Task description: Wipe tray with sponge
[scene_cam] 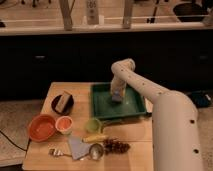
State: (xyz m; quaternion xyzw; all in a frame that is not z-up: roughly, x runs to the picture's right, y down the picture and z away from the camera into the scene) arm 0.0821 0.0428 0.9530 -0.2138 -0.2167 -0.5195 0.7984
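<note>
The robot's tool [116,95] reaches down into the green tray [131,111] on the wooden worktop [135,137], with the bluish sponge [116,96] at its tip against the tray floor near the back rim. An orange bowl [41,127] sits at the worktop's left edge.

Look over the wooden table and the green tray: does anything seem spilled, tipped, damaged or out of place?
Nothing stands out. The tray lies flat on the table, with the gripper lowered onto its floor at the sponge. The orange bowl sits upright, and no spill shows.
</note>
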